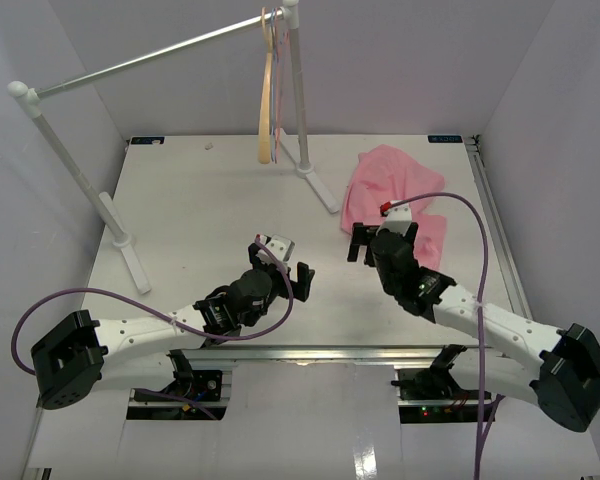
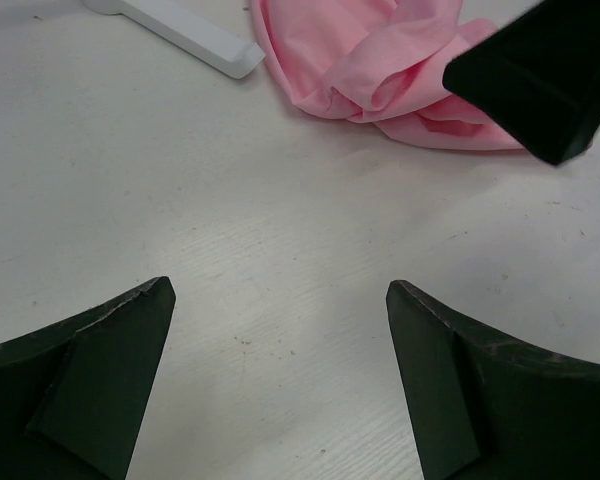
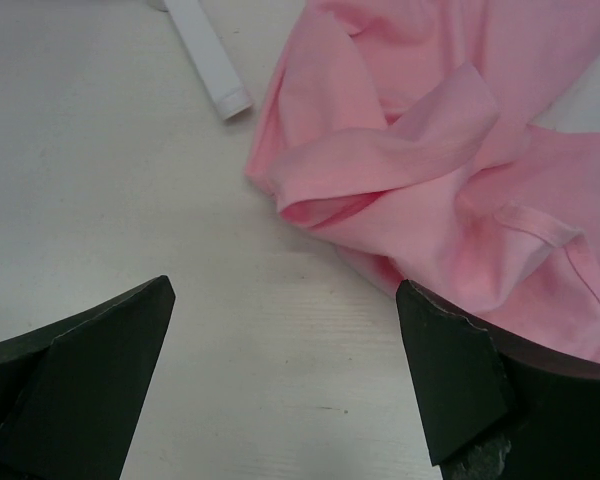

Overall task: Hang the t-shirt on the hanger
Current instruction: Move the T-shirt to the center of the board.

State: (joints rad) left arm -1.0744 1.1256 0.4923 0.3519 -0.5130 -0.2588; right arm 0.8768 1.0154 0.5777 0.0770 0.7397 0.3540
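With right gripper and left gripper both spread and empty, hanger hung on the far rail, descend onto the nearest raised fold of the crumpled t-shirt at the table's far right, pinching few layers.

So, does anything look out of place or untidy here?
The light pink cotton t-shirt lies crumpled in a heap on the white table, beside the white foot of the clothes rack. The pale tan wooden hanger hangs bare on the rail. Nothing looks damaged.
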